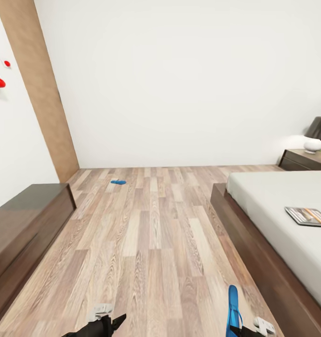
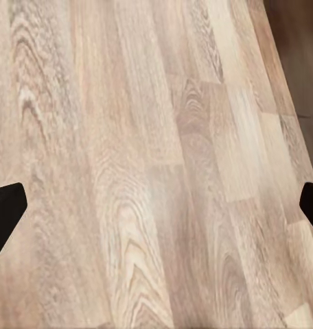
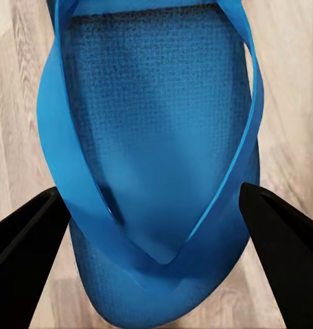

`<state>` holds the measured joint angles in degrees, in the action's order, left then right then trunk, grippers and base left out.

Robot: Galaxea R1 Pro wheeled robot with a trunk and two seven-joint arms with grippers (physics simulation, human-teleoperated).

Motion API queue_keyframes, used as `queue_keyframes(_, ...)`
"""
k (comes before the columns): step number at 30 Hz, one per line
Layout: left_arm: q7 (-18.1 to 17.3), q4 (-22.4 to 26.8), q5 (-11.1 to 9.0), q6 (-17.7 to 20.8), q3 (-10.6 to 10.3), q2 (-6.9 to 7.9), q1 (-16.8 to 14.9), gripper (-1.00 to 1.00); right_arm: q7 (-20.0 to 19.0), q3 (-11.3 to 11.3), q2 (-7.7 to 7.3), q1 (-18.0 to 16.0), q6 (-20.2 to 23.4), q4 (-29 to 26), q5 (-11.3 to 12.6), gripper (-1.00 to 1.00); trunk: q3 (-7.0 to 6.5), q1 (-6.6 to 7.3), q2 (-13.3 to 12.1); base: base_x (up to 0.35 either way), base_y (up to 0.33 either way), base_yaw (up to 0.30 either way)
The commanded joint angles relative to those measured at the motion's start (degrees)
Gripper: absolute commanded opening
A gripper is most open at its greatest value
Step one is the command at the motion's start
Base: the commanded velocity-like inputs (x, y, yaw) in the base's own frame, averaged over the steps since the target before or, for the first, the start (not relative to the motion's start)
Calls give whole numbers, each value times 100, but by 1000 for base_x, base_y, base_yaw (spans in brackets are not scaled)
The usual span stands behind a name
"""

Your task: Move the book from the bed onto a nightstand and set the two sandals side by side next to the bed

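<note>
Right gripper: its two black fingers sit on both sides of a blue sandal, one at each edge. They hold it.
Near sandal: bright blue, at the bottom of the head view, by the right gripper. It is held up in the air, well above the floor. In the right wrist view the near sandal shows its bumpy sole and thin blue straps, with the wood floor under it.
Left gripper: high over the bare floor. In the left wrist view its dark fingertips are far apart, one at each side, with nothing between them but wood planks.
Far sandal: small and blue, flat on the floor near the far white wall, well apart from the near one.
Bed: on the right, pale mattress on a dark brown frame.
Book: flat on the mattress, near the right edge of the head view.
Nightstand: dark brown, behind the bed by the wall.
Lamp: white base and dark shade, on the nightstand.
Low cabinet: dark brown, along the left wall.
</note>
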<state>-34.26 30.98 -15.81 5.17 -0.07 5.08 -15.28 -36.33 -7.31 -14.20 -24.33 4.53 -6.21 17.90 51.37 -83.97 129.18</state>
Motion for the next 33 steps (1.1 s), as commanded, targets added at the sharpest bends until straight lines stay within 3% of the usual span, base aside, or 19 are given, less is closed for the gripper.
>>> queue_keyframes(1,0,4,-60,54,-1,2,-2,100,-23,-51,2,-2,48,-3,12,-100,6,-2,2,281,-188,0)
queue_keyframes(33,36,4,-62,54,-1,2,-2,100,-23,-51,4,7,48,-3,12,-100,6,-2,2,300,-113,0)
